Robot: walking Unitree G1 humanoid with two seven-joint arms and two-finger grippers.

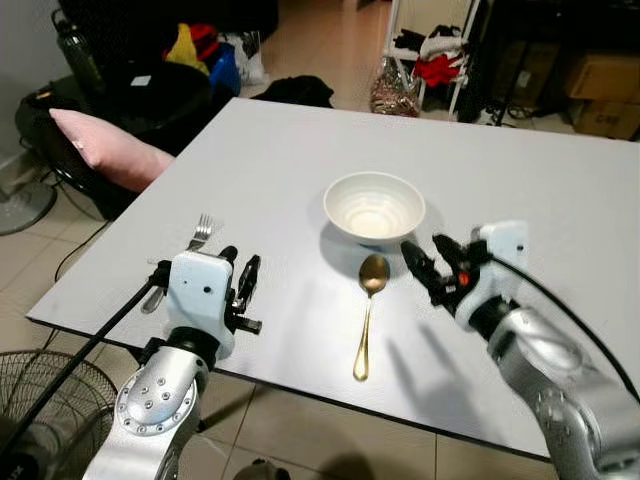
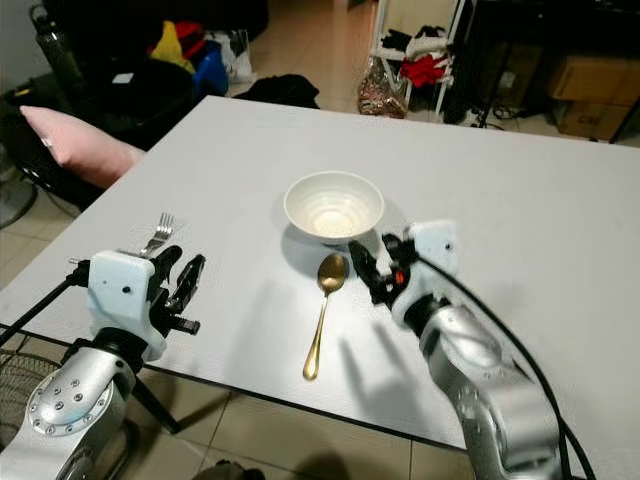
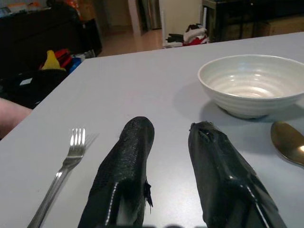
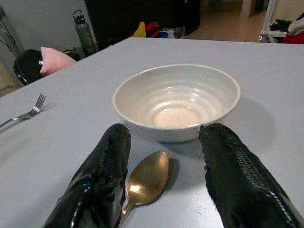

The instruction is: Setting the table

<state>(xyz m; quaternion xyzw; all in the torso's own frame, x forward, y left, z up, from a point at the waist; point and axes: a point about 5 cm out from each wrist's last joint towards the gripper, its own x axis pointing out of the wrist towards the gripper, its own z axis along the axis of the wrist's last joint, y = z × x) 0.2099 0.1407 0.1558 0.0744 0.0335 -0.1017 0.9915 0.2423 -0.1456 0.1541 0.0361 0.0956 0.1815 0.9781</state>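
While empty, right pincer point(image 1: 428, 252) gaping, spoon point(image 1: 366, 310) beside

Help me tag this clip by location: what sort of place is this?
Most likely a lived-in home, probably a dining spot off a living area. A grey table carries a white bowl, gold spoon and fork, while a pink pillow and piled clothes lie beyond it.

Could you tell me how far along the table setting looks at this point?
Done: bowl, gold spoon and fork lie on the table. In hand: nothing; the left hand and right hand are open. Left: possibly moving the fork nearer.
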